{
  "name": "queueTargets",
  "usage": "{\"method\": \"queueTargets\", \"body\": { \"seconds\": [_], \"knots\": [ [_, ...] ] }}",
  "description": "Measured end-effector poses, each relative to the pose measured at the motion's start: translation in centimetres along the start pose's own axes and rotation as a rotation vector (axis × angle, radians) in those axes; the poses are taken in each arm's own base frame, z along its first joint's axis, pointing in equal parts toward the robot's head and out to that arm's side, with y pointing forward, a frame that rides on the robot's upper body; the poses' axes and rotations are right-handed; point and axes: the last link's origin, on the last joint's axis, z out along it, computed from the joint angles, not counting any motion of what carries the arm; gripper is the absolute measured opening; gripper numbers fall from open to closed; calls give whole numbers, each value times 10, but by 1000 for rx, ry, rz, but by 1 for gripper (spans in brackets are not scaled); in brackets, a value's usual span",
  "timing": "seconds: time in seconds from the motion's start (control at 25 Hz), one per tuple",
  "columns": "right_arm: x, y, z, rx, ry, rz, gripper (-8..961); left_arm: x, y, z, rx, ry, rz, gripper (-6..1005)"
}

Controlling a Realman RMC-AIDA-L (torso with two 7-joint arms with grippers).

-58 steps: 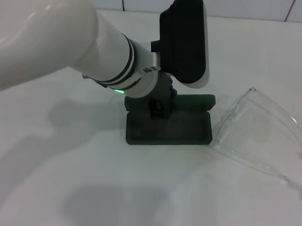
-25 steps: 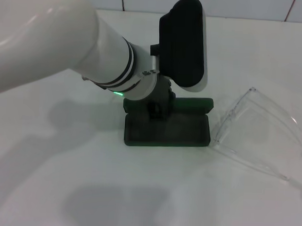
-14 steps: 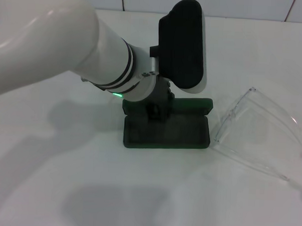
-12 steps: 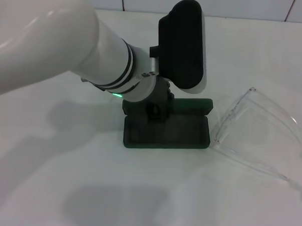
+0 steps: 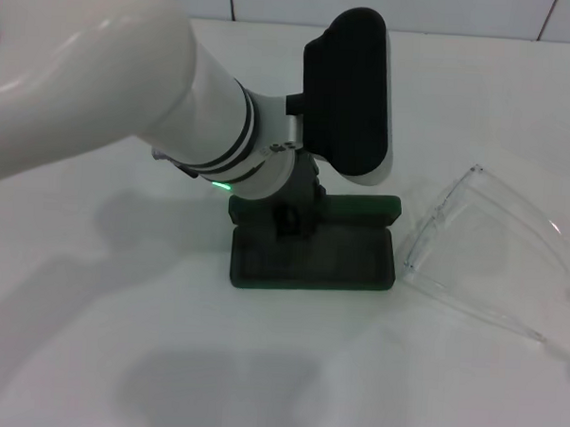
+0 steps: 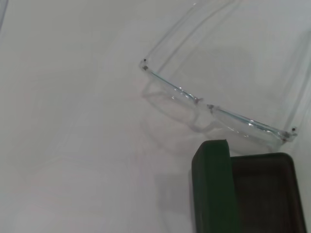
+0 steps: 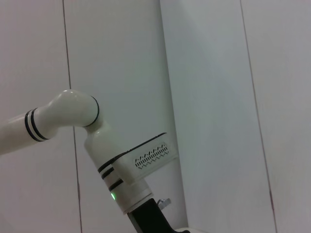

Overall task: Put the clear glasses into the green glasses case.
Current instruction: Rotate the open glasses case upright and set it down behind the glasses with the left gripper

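Clear glasses [image 5: 487, 251] lying on the counter [image 5: 118, 357] just beside the open green glasses case [image 5: 312, 255], light, slippery, flexible, best pinched at the lens bridge; left pincer [image 5: 292, 219] over the case, grip hidden.

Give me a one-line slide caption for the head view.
Left gripper at the open green case's hinge edge; clear glasses lie unfolded on the table beside it.

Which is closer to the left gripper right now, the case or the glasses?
The green glasses case: the left gripper is right at its hinged edge; the clear glasses lie apart, beside it.
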Motion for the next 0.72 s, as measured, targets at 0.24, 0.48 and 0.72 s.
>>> {"method": "queueTargets", "body": {
  "seconds": [0.24, 0.48, 0.72],
  "knots": [
    [0, 0, 0, -2, -3, 3, 711, 0, 0, 0, -2, -2, -2, 273],
    [0, 1, 0, -3, -5, 3, 709, 1, -1, -2, 8, 8, 1, 287],
    [0, 1, 0, -3, -6, 3, 708, 0, -2, -2, 24, -3, 9, 300]
  ]
}}
